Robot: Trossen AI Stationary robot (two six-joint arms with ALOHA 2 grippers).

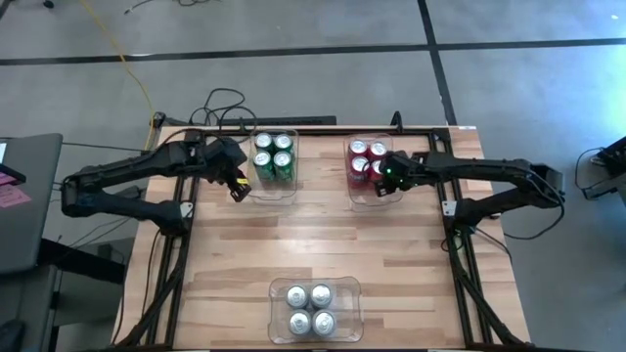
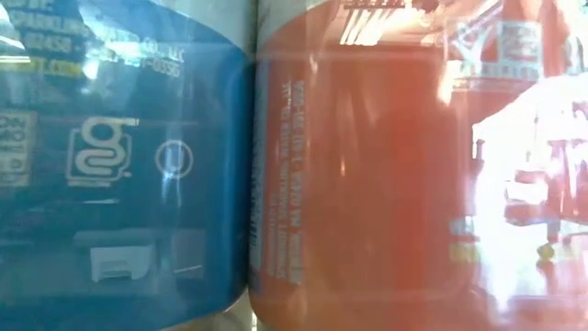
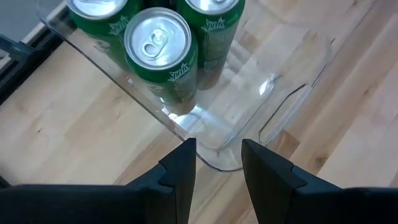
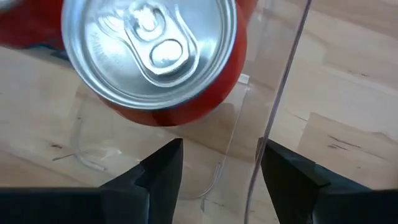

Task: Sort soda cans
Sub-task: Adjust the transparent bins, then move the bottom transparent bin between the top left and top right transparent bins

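Table [image 1: 323, 235]: pale wood planks, three clear bins on it.

Far-left bin [image 1: 273, 164]: four green cans [image 1: 273, 154], upright, packed together in the bin's far part; the near part is bare.

Far-right bin [image 1: 370, 174]: red cans [image 1: 368, 156], upright, partly covered by the right arm from above.

Near-centre bin [image 1: 314, 310]: four silver cans [image 1: 310, 308], upright, in a two-by-two block.

Left gripper [image 1: 236, 186]: just beside the green bin's near left corner, fingers [image 3: 180, 171] spread, nothing between them; the bin's rim lies in front of them.

Right gripper [image 1: 383, 180]: over the near part of the red bin, fingers [image 4: 163, 171] spread and empty, one red can [image 4: 155, 59] right ahead, the bin's wall [image 4: 283, 93] close by.

Low view: filled by can labels pressed up close, one blue-toned, one red.
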